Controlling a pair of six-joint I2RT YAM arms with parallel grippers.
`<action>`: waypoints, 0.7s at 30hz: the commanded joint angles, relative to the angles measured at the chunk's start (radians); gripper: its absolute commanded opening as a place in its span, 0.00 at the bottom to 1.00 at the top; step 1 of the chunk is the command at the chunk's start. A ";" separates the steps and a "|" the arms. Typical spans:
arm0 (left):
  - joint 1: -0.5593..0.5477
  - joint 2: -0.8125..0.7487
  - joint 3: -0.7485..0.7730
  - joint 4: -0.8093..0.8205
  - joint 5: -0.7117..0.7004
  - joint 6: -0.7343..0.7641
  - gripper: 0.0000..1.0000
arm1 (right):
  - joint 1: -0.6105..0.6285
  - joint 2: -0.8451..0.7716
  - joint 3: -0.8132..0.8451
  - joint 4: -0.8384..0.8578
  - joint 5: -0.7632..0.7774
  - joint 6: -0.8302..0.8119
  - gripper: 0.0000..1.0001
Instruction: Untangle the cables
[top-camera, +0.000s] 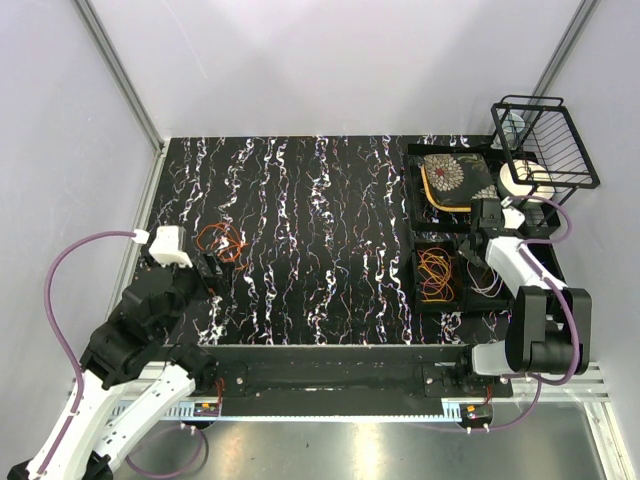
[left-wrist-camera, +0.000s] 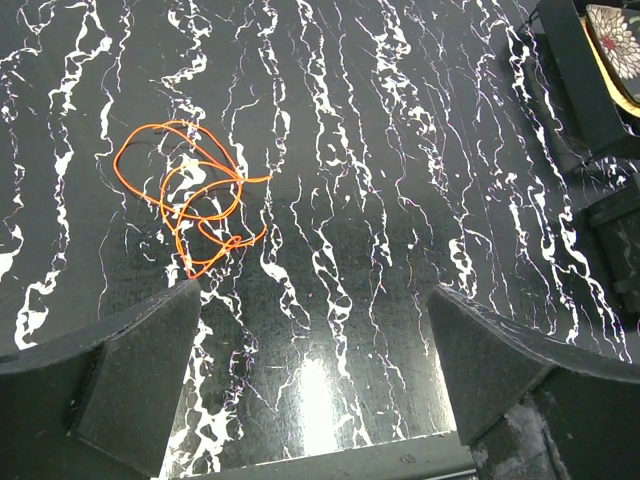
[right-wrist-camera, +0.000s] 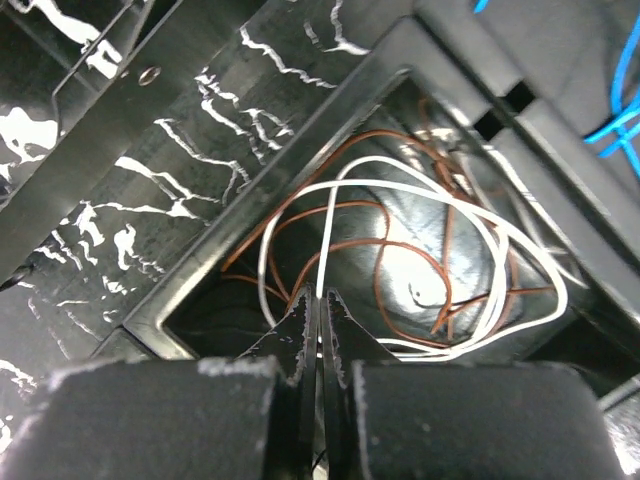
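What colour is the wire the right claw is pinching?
White. The white wire in the right gripper shows best in the right wrist view.

loose cable (top-camera: 222, 243) left, cables (top-camera: 435, 275) in tray (top-camera: 416, 288) right

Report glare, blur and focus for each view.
Top external: evenly lit and sharp, with soft glare on the metal ledge at the near edge. Left wrist: a bright glare patch on the table between the blurred fingers of the left end effector; the orange cable is crisp. Right wrist: glare on the bin floor behind the white cable; the right end effector is out of focus.
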 joint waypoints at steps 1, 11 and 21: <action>0.000 0.039 0.000 0.038 -0.034 -0.012 0.99 | -0.005 -0.012 0.026 0.057 -0.062 -0.016 0.00; 0.000 0.118 0.020 0.005 -0.071 -0.039 0.99 | -0.005 -0.130 0.098 -0.078 -0.085 -0.047 0.65; 0.001 0.331 0.080 0.014 -0.131 -0.200 0.99 | -0.005 -0.281 0.190 -0.202 -0.236 -0.078 0.81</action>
